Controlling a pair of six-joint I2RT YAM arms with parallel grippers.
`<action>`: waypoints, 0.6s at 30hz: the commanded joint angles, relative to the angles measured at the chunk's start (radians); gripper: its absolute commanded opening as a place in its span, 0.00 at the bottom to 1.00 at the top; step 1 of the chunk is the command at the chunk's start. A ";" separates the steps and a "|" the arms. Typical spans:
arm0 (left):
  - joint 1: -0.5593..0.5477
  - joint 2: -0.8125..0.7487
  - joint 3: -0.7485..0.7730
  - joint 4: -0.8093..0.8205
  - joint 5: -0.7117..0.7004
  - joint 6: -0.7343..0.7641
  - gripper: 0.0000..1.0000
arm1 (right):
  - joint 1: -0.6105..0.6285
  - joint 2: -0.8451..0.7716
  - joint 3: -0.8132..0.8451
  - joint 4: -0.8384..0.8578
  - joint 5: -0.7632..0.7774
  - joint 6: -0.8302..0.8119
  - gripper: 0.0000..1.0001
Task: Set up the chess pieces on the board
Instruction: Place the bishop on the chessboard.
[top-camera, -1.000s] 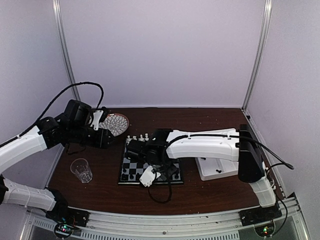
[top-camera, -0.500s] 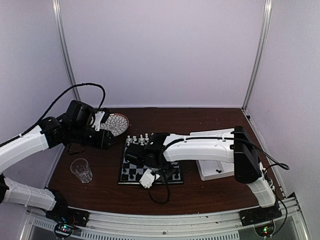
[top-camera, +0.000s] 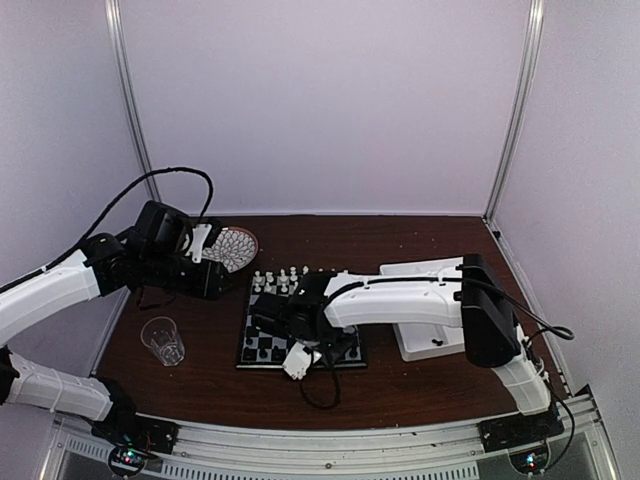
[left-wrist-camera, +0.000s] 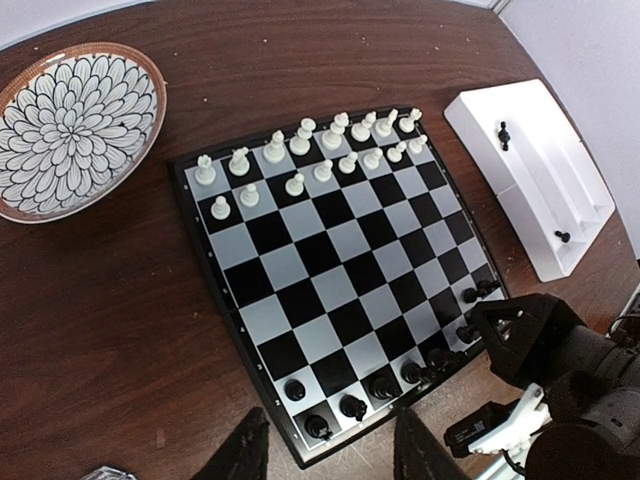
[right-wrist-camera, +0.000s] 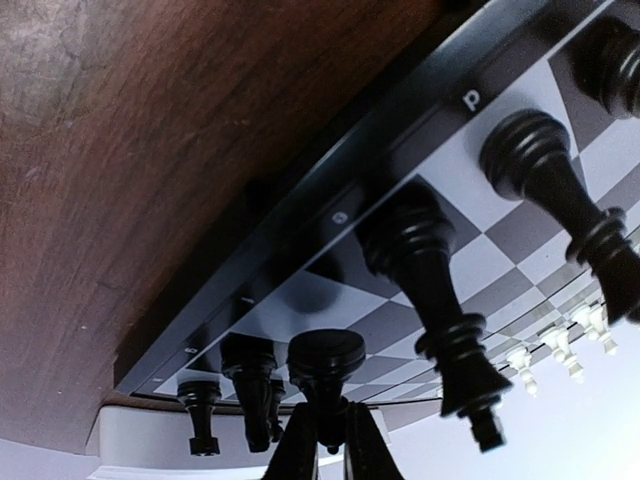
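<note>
the white chessmen seemed complete in two rows along the far edge of the board; black chessmen only partly filled its near edge; two more lay in the white tray right of the board; the right gripper pinched a glossy black pawn over the board's near rim; the left gripper hung spread and empty to the left of the board.

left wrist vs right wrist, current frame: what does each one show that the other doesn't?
Left wrist only: the patterned plate, the two stray chessmen in the white tray, the whole board, and the open left gripper.
Right wrist only: a close-up of the right gripper shut on a black piece at the black-side rim; contact with the square is unclear.
Both: the board, black pieces along that rim, and white pieces opposite.
</note>
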 joint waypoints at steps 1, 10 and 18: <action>0.007 0.005 -0.009 0.047 0.017 0.006 0.43 | 0.006 0.027 -0.008 0.008 0.027 -0.004 0.08; 0.014 0.006 -0.009 0.047 0.025 0.006 0.43 | 0.006 0.013 -0.010 0.009 0.041 -0.002 0.24; 0.017 0.023 -0.009 0.056 0.031 0.008 0.43 | 0.008 -0.038 -0.002 -0.009 0.024 0.010 0.28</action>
